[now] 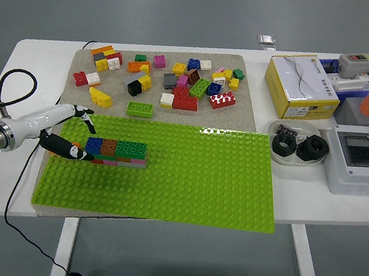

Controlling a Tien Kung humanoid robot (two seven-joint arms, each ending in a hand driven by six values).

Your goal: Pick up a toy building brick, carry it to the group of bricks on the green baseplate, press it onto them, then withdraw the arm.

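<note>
While the blue brick [94,144] sits at the left end of the brick group [116,151] on the green baseplate [186,179], my left robot hand [63,132] hovers just beside it — fingers spread, holding nothing — over the baseplate with loose bricks [178,83] beyond.

I have only the head view: it sits high on my side, facing forward and down over the whole counter [183,46], from well back.
</note>
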